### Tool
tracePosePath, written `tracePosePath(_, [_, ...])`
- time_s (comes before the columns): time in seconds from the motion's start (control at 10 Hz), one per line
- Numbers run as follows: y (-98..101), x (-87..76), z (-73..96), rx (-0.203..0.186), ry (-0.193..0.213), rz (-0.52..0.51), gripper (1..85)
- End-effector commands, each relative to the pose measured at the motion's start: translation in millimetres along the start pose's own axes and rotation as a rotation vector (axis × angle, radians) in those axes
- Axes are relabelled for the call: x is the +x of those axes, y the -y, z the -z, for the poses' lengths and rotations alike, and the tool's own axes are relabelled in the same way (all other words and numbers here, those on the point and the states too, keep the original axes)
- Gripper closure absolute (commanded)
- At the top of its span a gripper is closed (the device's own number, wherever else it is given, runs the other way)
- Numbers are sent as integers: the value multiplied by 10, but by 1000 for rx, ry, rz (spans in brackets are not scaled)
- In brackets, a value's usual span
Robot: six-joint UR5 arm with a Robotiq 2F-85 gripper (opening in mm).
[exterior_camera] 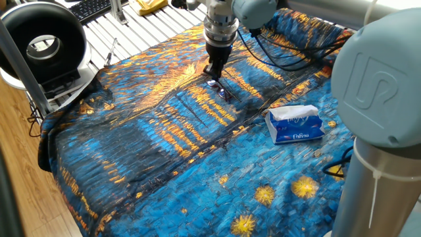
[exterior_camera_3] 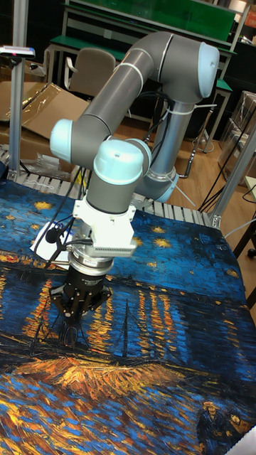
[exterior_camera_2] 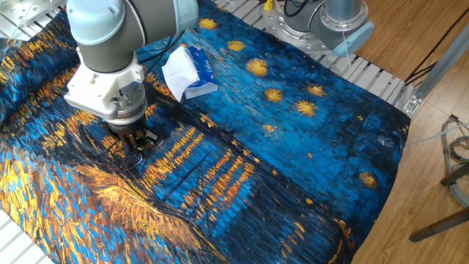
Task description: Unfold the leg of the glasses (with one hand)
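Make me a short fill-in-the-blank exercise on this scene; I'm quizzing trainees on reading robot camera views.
1. The gripper is lowered over the ____, which lie on the painted cloth.
2. The tissue pack is blue and ____.
3. In the tall fixed view, the gripper points straight ____ toward the cloth.
4. The tissue pack lies ____ from the gripper, not touching it.

Missing words: glasses; white; down; apart

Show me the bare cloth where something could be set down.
Free: the wide stretch of cloth on the camera side of the gripper, and the starry patch below the tissue pack. Crowded: around the glasses under the gripper.
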State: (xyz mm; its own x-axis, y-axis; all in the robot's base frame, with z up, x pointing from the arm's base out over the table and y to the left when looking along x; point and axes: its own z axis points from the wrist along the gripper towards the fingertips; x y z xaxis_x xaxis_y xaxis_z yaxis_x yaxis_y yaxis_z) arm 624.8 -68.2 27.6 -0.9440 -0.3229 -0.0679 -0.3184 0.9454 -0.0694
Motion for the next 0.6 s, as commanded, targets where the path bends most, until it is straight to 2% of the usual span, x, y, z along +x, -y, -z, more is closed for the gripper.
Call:
tracePosePath(0.0, [-47, -69, 14, -12, 16, -15, 653])
tracePosePath(0.3, [-60, -118, -11, -19, 28, -6, 647])
tracePosePath(0.4, [-32, -123, -19, -10, 28, 12, 603])
tracePosePath(0.5, [-8, -127, -24, -3, 29, 20, 597])
